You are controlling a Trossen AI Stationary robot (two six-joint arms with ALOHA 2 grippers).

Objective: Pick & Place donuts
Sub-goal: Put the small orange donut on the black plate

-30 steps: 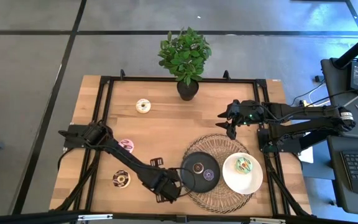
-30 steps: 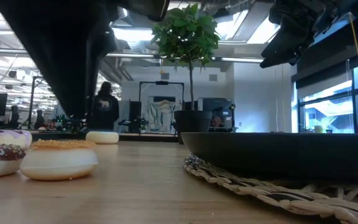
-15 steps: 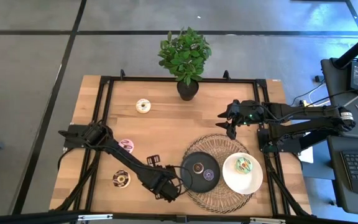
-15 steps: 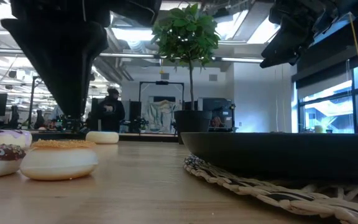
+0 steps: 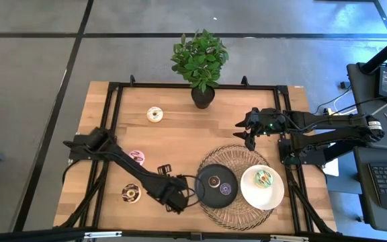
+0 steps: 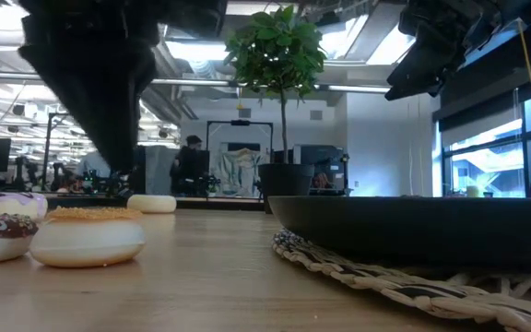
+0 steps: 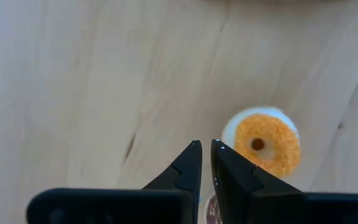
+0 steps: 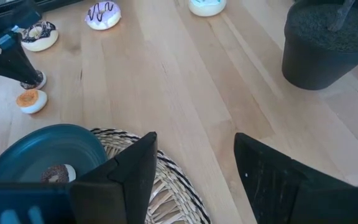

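Note:
My left gripper (image 5: 164, 168) is shut and holds nothing. It hovers over the wood between the black plate and the chocolate donut (image 5: 130, 193), and its tips (image 7: 205, 146) point down beside the orange mini donut (image 7: 261, 142), which lies flat on the table. The brown mini donut (image 5: 213, 181) and the purple one (image 5: 225, 189) lie on the black plate (image 5: 207, 196). The green donut (image 5: 263, 178) lies on the white plate (image 5: 250, 195). The pink donut (image 5: 137, 156) and the white donut (image 5: 154, 114) rest on the table. My right gripper (image 5: 247, 131) is open and hovers near the plant pot.
A woven round mat (image 5: 234, 153) lies under both plates. The potted plant (image 5: 201, 64) stands at the far edge, with its pot (image 8: 328, 43) close to my right gripper. A black frame (image 5: 113, 107) runs around the table. Bare wood (image 5: 187, 134) lies mid-table. A person stands in the room beyond the table (image 6: 190, 166).
My left gripper has drawn away from the black plate, a little toward the table's left and far edges, and has closed. No donut has moved. The person in the room behind has walked to the right.

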